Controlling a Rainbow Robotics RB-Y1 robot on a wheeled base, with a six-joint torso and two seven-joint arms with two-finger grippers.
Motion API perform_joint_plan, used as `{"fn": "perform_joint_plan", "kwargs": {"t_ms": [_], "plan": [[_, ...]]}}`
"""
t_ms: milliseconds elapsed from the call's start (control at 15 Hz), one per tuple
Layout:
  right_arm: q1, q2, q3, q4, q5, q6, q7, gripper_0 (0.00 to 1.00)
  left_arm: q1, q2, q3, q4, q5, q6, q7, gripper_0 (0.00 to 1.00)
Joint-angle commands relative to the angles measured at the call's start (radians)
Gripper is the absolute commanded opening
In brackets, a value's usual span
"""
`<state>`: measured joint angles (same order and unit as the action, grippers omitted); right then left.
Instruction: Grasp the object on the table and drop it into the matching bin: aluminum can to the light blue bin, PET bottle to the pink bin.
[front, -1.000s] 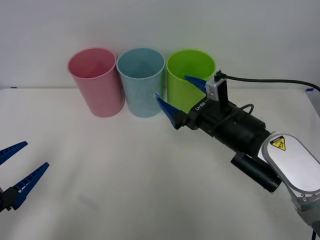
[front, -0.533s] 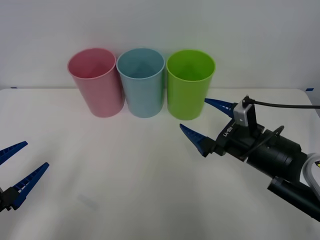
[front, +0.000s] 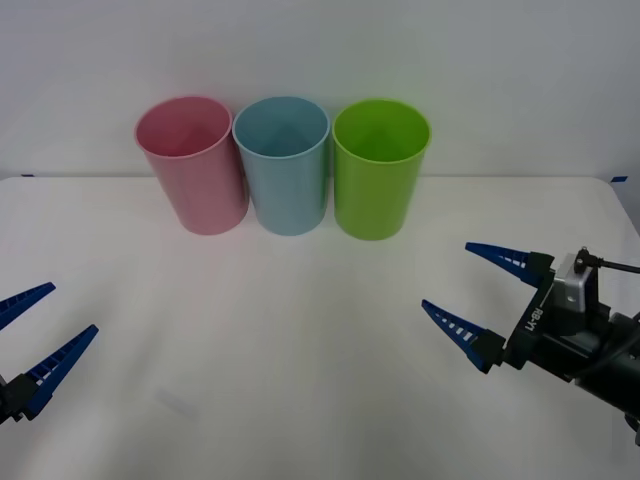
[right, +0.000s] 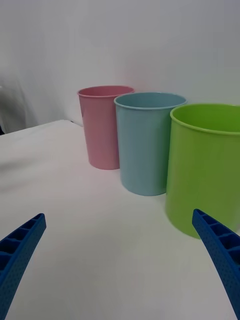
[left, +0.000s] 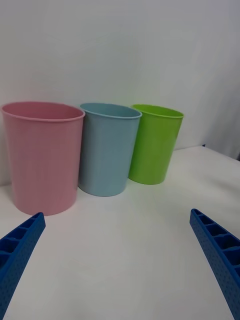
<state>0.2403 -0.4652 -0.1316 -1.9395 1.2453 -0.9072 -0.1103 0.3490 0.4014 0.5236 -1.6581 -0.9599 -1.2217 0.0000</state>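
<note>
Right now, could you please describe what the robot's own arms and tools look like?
Both tools have two blue, ribbed, pointed fingers. The right tool sits on a black body with white lettering, a small silver-grey block on top and a thin black cable trailing off. The left tool shows its blue fingers on a black mount.

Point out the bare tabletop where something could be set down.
Widest free patch: the white table between the left claw and right claw, in front of the bins. Crowded at the back: pink bin, light blue bin and green bin nearly touch.
</note>
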Motion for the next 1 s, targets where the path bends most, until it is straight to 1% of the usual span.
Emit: {"fn": "perform_joint_plan", "kwargs": {"t_ms": [67, 267, 467, 800, 1000], "plan": [[0.065, 0.008, -0.085, 0.001, -0.058, -0.071, 0.02, 1.0, 0.0, 0.0, 0.0, 0.0, 0.0, 0.0, 0.0, 1.0], [0.126, 0.039, -0.189, 0.002, -0.096, -0.144, 0.04, 1.0, 0.0, 0.0, 0.0, 0.0, 0.0, 0.0, 0.0, 1.0], [0.18, 0.063, -0.258, 0.001, -0.149, -0.15, 0.057, 1.0, 0.0, 0.0, 0.0, 0.0, 0.0, 0.0, 0.0, 1.0], [0.24, 0.068, -0.306, 0.005, -0.213, -0.15, 0.075, 1.0, 0.0, 0.0, 0.0, 0.0, 0.0, 0.0, 0.0, 1.0], [0.251, 0.066, -0.31, 0.037, -0.241, -0.16, 0.095, 1.0, 0.0, 0.0, 0.0, 0.0, 0.0, 0.0, 0.0, 1.0]]}}
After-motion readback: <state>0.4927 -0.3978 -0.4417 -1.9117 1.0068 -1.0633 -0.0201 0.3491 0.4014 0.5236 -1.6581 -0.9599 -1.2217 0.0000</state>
